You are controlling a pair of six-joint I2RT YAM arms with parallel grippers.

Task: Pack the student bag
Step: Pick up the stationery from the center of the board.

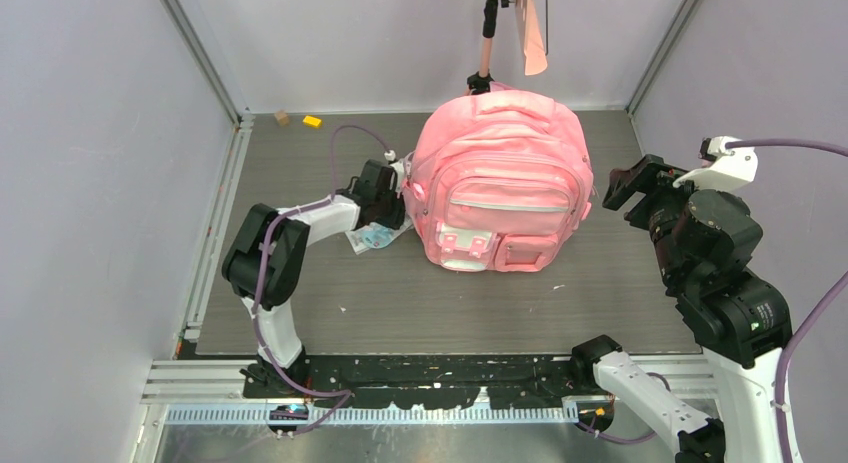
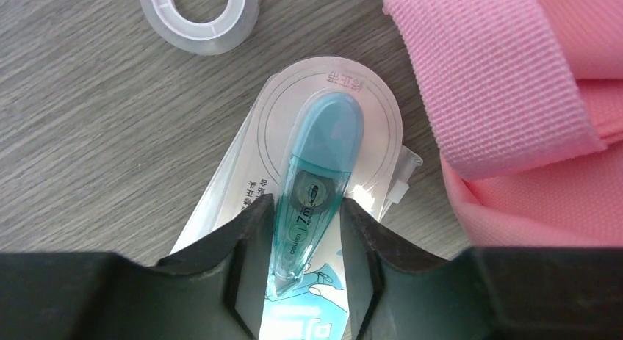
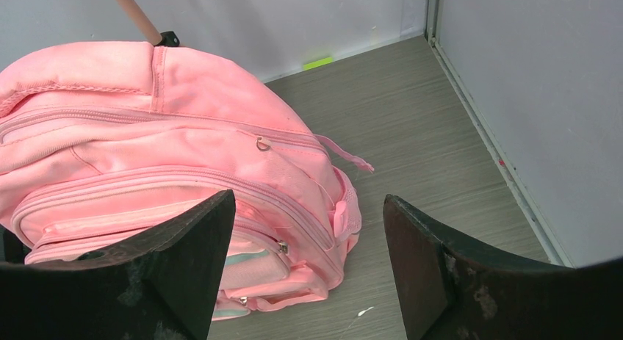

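The student bag (image 1: 500, 173) is a big bright pink backpack lying front up at the back middle of the table. One of its straps shows in the left wrist view (image 2: 499, 76), and its zip pockets in the right wrist view (image 3: 147, 134). My left gripper (image 1: 388, 221) is low at the bag's left side. Its jaws (image 2: 306, 208) are closed on a blister pack holding a teal correction tape (image 2: 323, 156), which lies on the table (image 1: 368, 239). My right gripper (image 1: 615, 188) is open and empty, raised to the right of the bag (image 3: 308, 200).
A clear tape roll (image 2: 200, 17) lies on the table just beyond the pack. A yellow block (image 1: 312, 121) and a brown block (image 1: 282, 117) sit at the back left. A pink stand (image 1: 487, 43) rises behind the bag. Walls close in on both sides.
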